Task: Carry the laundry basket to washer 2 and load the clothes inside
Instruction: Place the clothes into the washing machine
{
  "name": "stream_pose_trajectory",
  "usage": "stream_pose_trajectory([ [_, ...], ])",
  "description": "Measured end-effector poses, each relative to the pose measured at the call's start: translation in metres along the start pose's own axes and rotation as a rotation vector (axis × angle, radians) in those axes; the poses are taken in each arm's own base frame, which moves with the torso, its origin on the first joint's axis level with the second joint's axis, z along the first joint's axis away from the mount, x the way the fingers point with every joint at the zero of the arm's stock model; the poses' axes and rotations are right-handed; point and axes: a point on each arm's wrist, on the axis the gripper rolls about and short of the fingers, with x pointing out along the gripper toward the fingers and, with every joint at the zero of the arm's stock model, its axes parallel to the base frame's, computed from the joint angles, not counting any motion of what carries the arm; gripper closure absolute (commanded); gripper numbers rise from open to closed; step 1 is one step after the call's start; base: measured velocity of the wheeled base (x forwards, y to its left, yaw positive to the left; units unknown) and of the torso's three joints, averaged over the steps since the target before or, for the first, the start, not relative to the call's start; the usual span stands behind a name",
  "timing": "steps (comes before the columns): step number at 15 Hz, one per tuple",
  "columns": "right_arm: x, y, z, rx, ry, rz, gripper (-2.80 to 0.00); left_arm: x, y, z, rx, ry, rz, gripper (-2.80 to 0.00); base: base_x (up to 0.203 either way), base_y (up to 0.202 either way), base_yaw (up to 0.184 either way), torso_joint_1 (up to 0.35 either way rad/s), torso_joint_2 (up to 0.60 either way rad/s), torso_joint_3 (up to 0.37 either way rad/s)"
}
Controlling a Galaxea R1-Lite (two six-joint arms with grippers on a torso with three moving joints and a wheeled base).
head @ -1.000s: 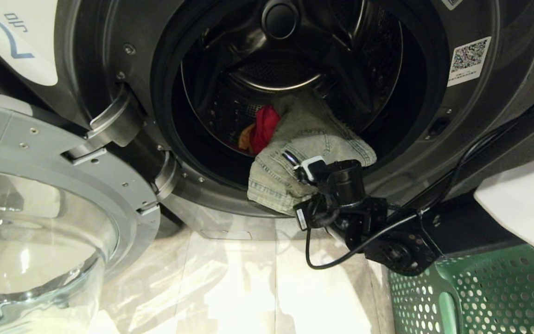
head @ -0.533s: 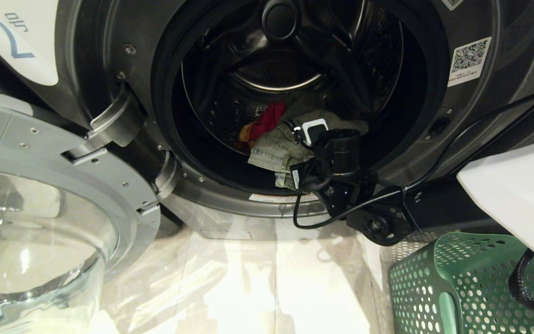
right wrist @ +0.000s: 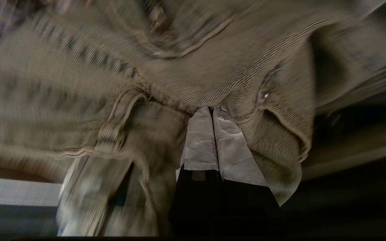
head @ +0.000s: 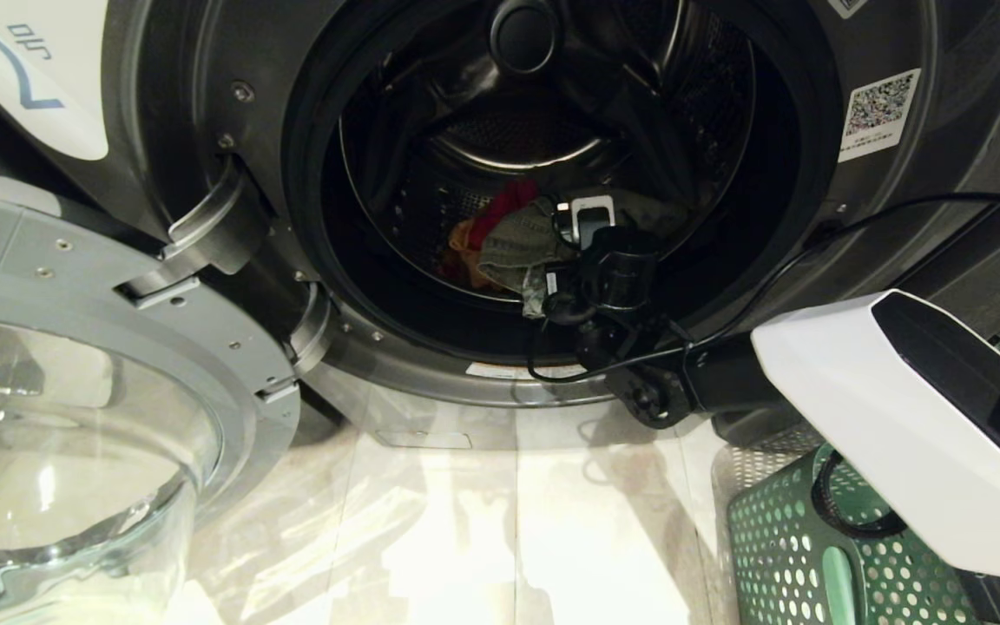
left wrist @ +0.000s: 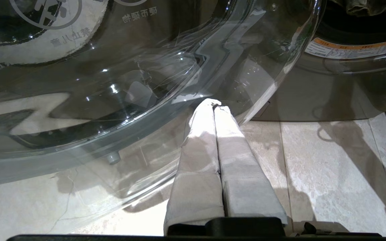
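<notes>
Right gripper clenched on the grey-green garment, wrist already past washer 2's door ring beside the red piece, so we push deep and low before letting go, left gripper shut, parked by the glass door.

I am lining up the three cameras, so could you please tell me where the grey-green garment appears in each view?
Head view: the grey-green garment sits inside the drum of washer 2, beside the red and yellow clothes, at the right tool.
Left wrist view: only a dark fold at the top edge, possibly the garment.
Right wrist view: the garment fills the picture, pinched at the tool.
Shared landmark: the washer's door opening.
</notes>
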Motion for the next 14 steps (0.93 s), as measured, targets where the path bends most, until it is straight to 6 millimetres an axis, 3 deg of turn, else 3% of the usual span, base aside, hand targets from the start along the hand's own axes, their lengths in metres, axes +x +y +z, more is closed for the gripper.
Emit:
stream_pose_trajectory([
  [4, 0.014, -0.005, 0.014, 0.021, -0.194, -0.096, 0.0, 0.0, 0.0, 0.0, 0.0, 0.0, 0.0, 0.0, 0.0, 0.0, 0.0, 0.0, 0.0, 0.0],
  [7, 0.013, -0.01, 0.034, 0.097, -0.267, -0.112, 0.0, 0.0, 0.0, 0.0, 0.0, 0.0, 0.0, 0.0, 0.0, 0.0, 0.0, 0.0, 0.0, 0.0],
  [11, -0.003, -0.015, 0.062, 0.14, -0.261, -0.08, 0.0, 0.0, 0.0, 0.0, 0.0, 0.0, 0.0, 0.0, 0.0, 0.0, 0.0, 0.0, 0.0, 0.0],
  [14, -0.028, -0.011, 0.056, 0.123, -0.132, -0.001, 0.0, 0.0, 0.0, 0.0, 0.0, 0.0, 0.0, 0.0, 0.0, 0.0, 0.0, 0.0, 0.0, 0.0],
])
